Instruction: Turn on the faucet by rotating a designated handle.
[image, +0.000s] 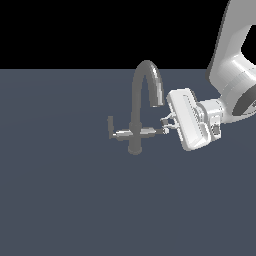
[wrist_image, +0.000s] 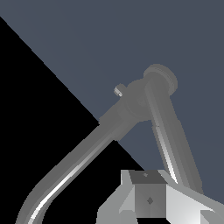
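The grey faucet (image: 134, 107) stands upright on the dark floor, its gooseneck spout curving toward the exterior view's right. Its crossbar runs level above the round base (image: 134, 148). The dark-grey handle (image: 163, 131) ends the right crossbar arm. My gripper (image: 165, 126) reaches in from the right, its two fingers on either side of that handle. In the wrist view the handle (wrist_image: 149, 194) is a dark block held tight between the pale fingers (wrist_image: 186, 205), with no gap showing. The faucet's stem (wrist_image: 78, 164) and base (wrist_image: 160, 78) lie beyond.
A lighter grey lever (image: 110, 125) ends the crossbar arm on the exterior view's left, and its tip shows in the wrist view (wrist_image: 118, 91). My white arm (image: 235, 65) comes in from the upper right. The flat blue-grey floor (image: 60, 200) surrounds the faucet.
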